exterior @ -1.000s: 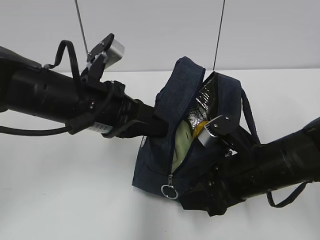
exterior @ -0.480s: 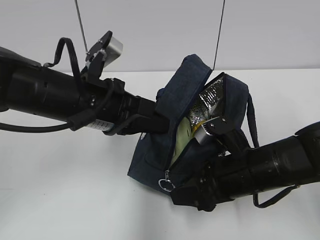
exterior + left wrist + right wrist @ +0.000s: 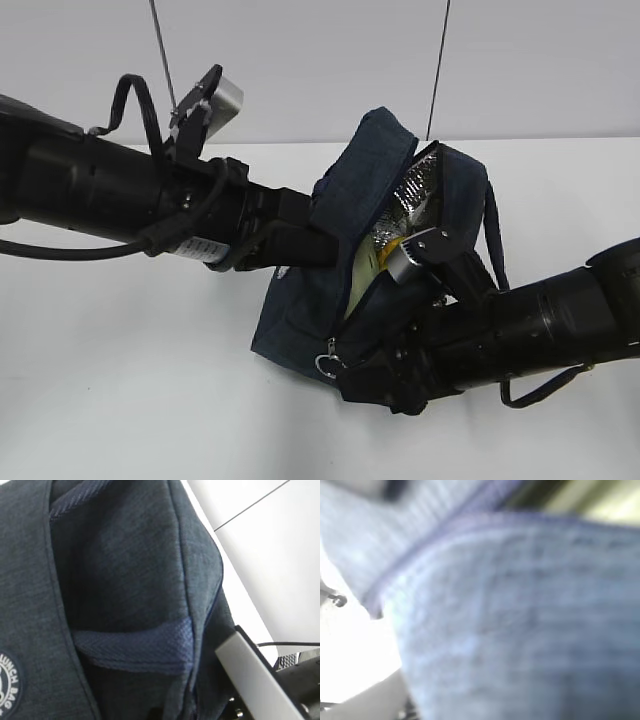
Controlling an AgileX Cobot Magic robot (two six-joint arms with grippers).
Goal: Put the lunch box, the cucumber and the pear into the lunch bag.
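The navy lunch bag (image 3: 300, 320) stands tilted in the middle of the white table, its zipper open and foil lining showing. Inside I see a sliver of the sage-green lunch box lid (image 3: 357, 275) and a bit of the yellow pear (image 3: 397, 245). The cucumber is hidden. My left gripper (image 3: 325, 243) is closed on the bag's raised left wall and holds it up; its fingers show in front of the fabric (image 3: 125, 570). My right gripper (image 3: 360, 375) presses against the bag's lower right side, beside the ring pull (image 3: 326, 368). Blurred fabric (image 3: 520, 630) hides its jaws.
White table (image 3: 120, 400) on all sides of the bag, with a pale wall behind. Two thin cables (image 3: 438, 60) hang at the back. A loop handle (image 3: 135, 647) crosses the left wrist view, with the white emblem (image 3: 5, 690) at its lower left edge.
The right arm has pushed left and up along the bag's right side. The bag's bottom and ring pull shifted left, and the opening narrowed. The left arm barely moved.
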